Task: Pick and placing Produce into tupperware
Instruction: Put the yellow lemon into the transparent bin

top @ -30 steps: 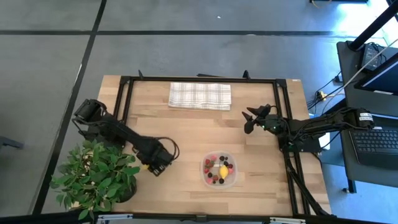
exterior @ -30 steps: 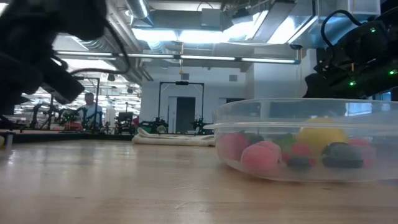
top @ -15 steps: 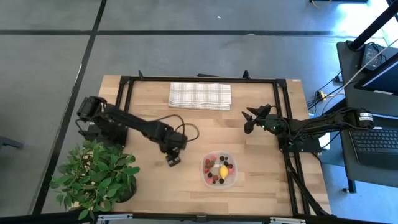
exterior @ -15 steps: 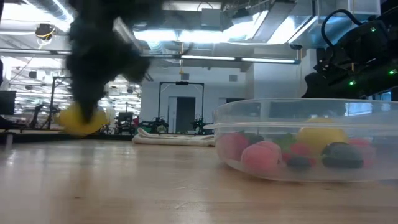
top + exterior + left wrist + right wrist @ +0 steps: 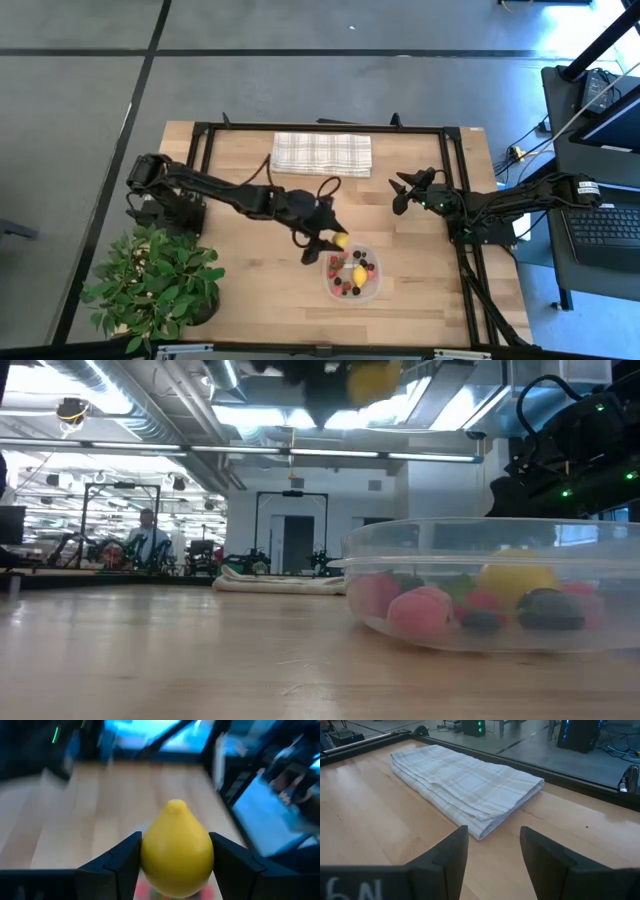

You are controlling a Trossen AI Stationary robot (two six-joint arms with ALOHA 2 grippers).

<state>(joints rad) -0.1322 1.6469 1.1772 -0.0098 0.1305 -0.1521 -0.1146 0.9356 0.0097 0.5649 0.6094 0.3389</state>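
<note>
A yellow lemon-like fruit (image 5: 176, 851) hangs in the air, with my left gripper (image 5: 333, 243) shut on it, just over the far left rim of the clear tupperware (image 5: 352, 293). The low view shows the fruit (image 5: 372, 378) high above the table. The tupperware (image 5: 500, 540) rests by its bottom on the wood and holds another yellow fruit (image 5: 358, 275) among several small red and dark berries (image 5: 345, 285). My right gripper (image 5: 404, 190) waits open above the table's right part, with nothing between its fingers (image 5: 451, 855). My left gripper pinches the lemon-like fruit by its two wide sides (image 5: 147, 857) between its two fingers (image 5: 122, 865). The fruit's pointed tip (image 5: 175, 806) faces away from the wrist. The fingers slant down from the table's left. The fruit is lifted clear of table and tupperware.
A folded checked cloth (image 5: 321, 154) lies at the table's far edge, straight ahead of my right gripper (image 5: 492, 845). A leafy potted plant (image 5: 155, 285) stands at the near left corner. A black frame (image 5: 200, 150) runs around the work area. Bare wood lies between cloth and tupperware.
My left gripper has swung from beside the potted plant toward the table's right edge, rising and rolling its wrist as it went. The yellow fruit has gone with it, from low above the table to high beside the tupperware's far left rim.
</note>
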